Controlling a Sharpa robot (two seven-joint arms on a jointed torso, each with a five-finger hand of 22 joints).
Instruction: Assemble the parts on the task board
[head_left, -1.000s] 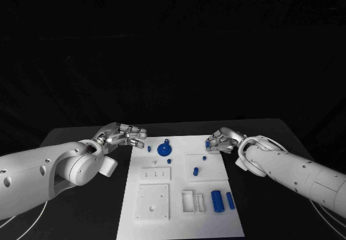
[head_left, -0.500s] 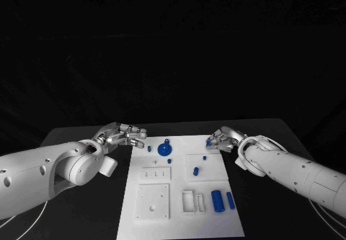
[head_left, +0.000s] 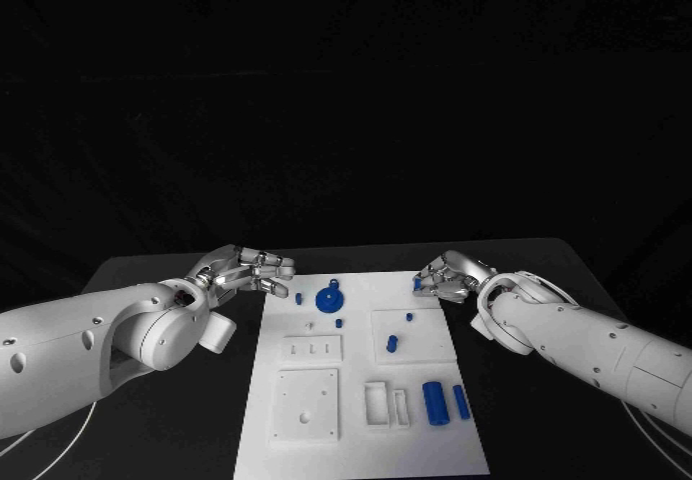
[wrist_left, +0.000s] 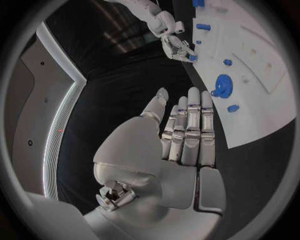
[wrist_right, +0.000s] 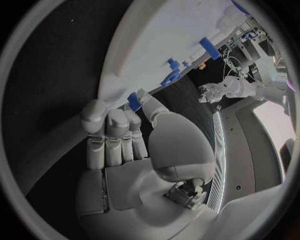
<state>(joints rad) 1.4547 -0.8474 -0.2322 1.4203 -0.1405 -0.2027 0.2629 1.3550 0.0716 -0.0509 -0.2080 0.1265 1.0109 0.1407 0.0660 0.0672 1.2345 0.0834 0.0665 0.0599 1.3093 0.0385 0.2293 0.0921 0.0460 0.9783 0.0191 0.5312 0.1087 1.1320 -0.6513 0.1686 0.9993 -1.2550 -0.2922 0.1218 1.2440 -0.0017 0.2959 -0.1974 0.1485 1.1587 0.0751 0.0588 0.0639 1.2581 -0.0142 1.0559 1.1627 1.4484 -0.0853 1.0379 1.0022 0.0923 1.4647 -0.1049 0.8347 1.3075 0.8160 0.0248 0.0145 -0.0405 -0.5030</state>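
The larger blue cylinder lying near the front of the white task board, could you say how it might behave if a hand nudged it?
The larger blue cylinder lies on its side, so it would probably roll sideways. It looks rigid, smooth plastic, so likely light and somewhat slippery.

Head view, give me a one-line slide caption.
Left hand and right hand flank the white task board.

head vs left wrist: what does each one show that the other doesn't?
Head view alone: the near end of the task board, with two blue cylinders lying side by side and a white square plate with holes. Left wrist view alone: the left hand's palm side, fingers straight and together, holding nothing. Both: the blue gear-like part, the right hand at the board's far right corner with a small blue part at its fingertips.
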